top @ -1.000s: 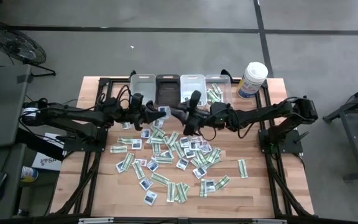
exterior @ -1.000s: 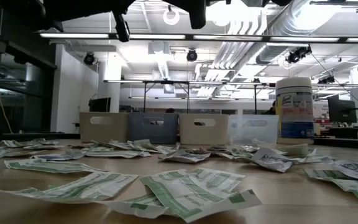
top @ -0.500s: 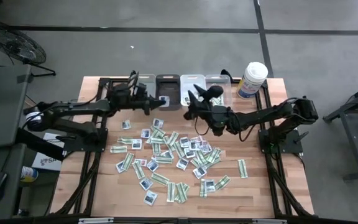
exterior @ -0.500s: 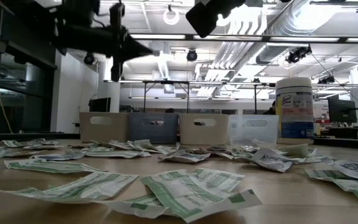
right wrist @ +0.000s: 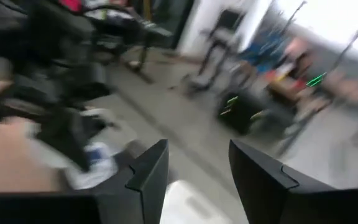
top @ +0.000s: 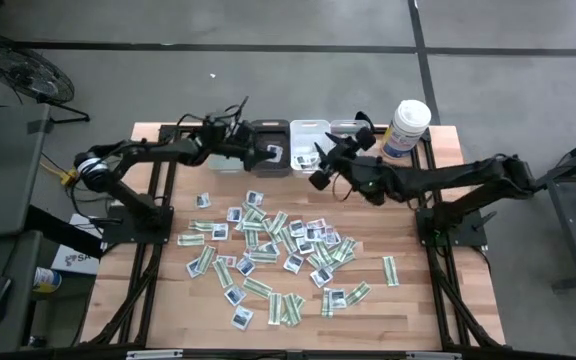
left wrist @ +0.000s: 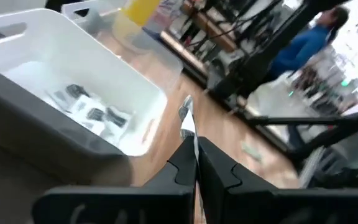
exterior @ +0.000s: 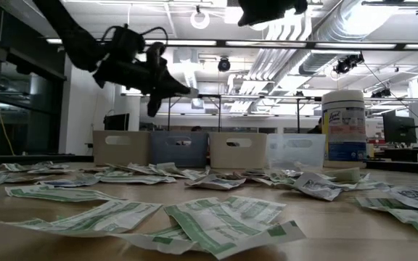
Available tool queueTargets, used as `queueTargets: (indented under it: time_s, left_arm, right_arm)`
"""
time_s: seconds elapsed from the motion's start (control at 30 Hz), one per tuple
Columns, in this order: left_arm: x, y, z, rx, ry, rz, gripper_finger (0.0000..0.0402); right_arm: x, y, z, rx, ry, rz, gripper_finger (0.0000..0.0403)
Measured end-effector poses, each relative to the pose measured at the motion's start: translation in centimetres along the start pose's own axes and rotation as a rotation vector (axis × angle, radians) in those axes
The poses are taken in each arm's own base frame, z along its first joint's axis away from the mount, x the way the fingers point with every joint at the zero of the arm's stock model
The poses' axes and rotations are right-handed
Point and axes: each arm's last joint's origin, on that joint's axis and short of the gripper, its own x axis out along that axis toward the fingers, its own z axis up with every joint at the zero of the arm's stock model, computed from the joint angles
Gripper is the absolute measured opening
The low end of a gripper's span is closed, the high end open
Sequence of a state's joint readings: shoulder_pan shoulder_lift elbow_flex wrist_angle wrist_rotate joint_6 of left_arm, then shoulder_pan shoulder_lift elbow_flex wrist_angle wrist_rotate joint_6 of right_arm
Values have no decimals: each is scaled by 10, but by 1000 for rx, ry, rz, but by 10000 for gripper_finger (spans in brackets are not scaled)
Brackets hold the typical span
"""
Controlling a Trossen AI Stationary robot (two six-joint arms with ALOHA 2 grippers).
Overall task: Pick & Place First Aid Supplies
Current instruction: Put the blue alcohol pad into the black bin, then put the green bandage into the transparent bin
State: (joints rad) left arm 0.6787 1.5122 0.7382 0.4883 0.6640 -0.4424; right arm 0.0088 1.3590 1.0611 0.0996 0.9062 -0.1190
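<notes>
the job is to move the first aid supplies (top: pixel 278 245) off the table (top: pixel 158 310) and into the bins at the table's far edge. most of the job looks left to do. dozens of little flat packets lie spread over the middle of the table, green-and-white strips mixed with squarish white ones, and a few reach toward the near edge. none of them sit close to the left or right edge.

some sorting is already done. the left wrist view shows a few small white packets with dark marks lying in the white bin (left wrist: pixel 73 81). from above, the clear bin (top: pixel 346 133) near the far right corner seems to hold some green-and-white strips, just beside the tall white canister (top: pixel 406 127).

the left gripper (top: pixel 271 153) is up over the row of bins, by the dark bin (top: pixel 270 140). its fingers are pressed tight together on a thin packet (left wrist: pixel 186 118), which pokes out from between the tips. which bin it hangs over is hard to tell, but it looks ready to drop the packet in.

the right gripper (top: pixel 318 176) is in the air near the far edge too, just in front of the bins. its fingers (right wrist: pixel 151 174) stand well apart and nothing is between them. so it looks free to go and get another packet from the pile.

with so many packets on the wood, many more trips are needed.
</notes>
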Motion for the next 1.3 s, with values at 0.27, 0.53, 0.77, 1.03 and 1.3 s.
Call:
queueTargets:
  time_s: [0.27, 0.53, 0.77, 1.03, 1.3]
  left_arm:
    - [-1, 12, 19, 110, 171, 174, 0]
    - [0, 17, 24, 172, 186, 272, 0]
    - [10, 32, 8, 114, 260, 267, 10]
    - [10, 34, 8, 122, 262, 288, 113]
    - [0, 20, 19, 193, 228, 212, 170]
  right_arm:
    - [7, -38, -22, 267, 279, 164, 162]
    - [16, -47, -34, 327, 409, 241, 162]
    - [18, -49, -34, 358, 424, 264, 162]
    - [17, -49, -38, 359, 465, 265, 162]
    - [7, -56, -48, 310, 582, 228, 162]
